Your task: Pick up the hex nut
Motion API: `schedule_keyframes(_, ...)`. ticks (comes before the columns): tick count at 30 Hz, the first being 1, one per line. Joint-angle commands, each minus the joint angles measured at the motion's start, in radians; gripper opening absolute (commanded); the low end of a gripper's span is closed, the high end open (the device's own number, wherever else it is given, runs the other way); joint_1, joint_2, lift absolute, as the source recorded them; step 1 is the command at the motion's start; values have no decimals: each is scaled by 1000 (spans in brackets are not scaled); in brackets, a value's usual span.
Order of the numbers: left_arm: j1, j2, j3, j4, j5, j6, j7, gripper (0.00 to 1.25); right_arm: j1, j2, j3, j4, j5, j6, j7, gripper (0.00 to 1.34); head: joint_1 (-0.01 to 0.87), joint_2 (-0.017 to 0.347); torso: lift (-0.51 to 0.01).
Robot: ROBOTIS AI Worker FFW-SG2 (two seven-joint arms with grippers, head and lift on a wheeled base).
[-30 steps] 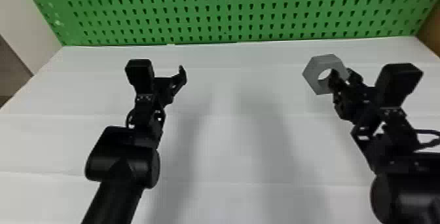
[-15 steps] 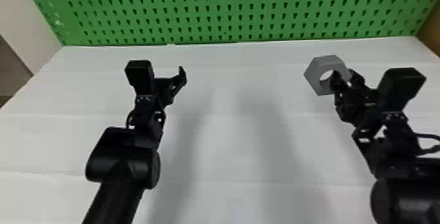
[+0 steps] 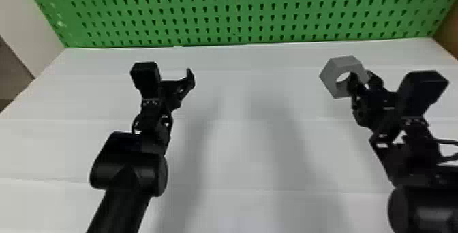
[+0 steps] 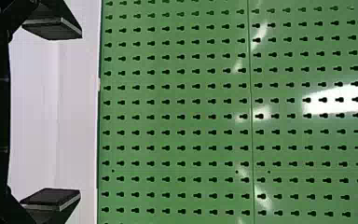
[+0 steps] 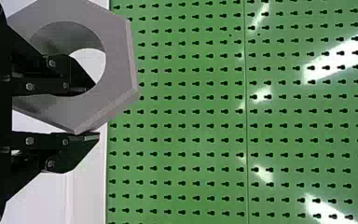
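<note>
At the right of the head view, my right gripper [image 3: 362, 79] is shut on the wall of the grey hex nut [image 3: 330, 79]. From the right wrist view, one finger of the right gripper [image 5: 95, 111] passes into the hole of the hex nut [image 5: 114, 53], and the other presses its outer edge. How high the nut is above the white surface I cannot tell. My left gripper [image 3: 179, 87] is parked at centre-left over that surface; in the left wrist view the left gripper [image 4: 80, 113] is open with nothing between its fingers.
A green pegboard [image 3: 238, 14] stands upright along the back of the white work surface [image 3: 238, 147]. At the right edge is a brown panel [image 3: 448, 28], and a pale wall [image 3: 27, 21] rises at the left.
The right gripper and the hex nut in its grasp have shifted slightly to the right, with the right wrist drawn a little back toward me. My left arm has stayed still.
</note>
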Motion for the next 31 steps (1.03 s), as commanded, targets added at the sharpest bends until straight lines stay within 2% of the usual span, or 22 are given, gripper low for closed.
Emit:
schedule_keyframes(1, 1, 0, 1, 0, 0, -4, 0, 1160, 1, -1, 0, 0, 0, -1, 0, 390, 785, 160, -76)
schedule_keyframes(31, 8, 0, 1, 0, 5, -9, 0, 1160, 4, -2, 6, 3, 6, -9, 0, 390, 785, 160, -76)
